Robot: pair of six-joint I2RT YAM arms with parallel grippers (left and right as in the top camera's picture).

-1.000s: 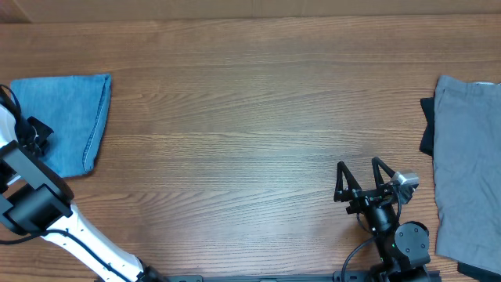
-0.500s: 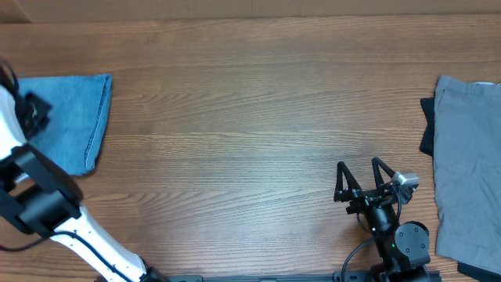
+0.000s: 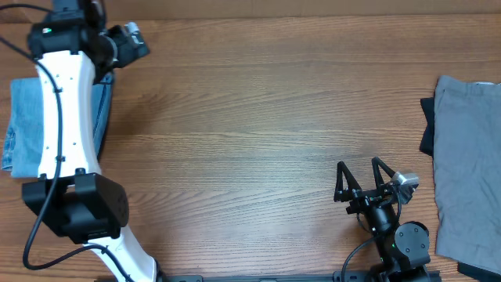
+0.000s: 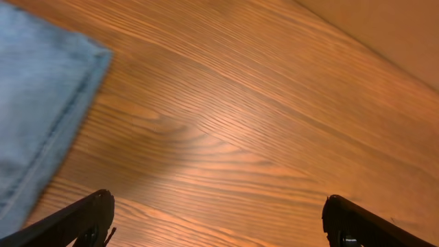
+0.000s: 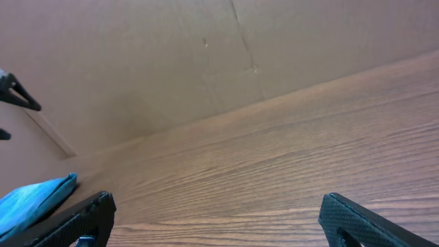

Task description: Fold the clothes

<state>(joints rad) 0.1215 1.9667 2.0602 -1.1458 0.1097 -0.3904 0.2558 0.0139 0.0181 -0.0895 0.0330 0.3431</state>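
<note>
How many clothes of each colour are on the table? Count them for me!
Light blue jeans: 1
Grey cloth: 1
Black cloth, peeking out at the grey one's edge: 1
Total: 3

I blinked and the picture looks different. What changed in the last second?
The left arm swung from over the folded jeans toward the far edge of the table; the left gripper is open and holds nothing. The jeans seem to lie where they were. The right gripper, open, and the grey clothes at the right did not move.
</note>
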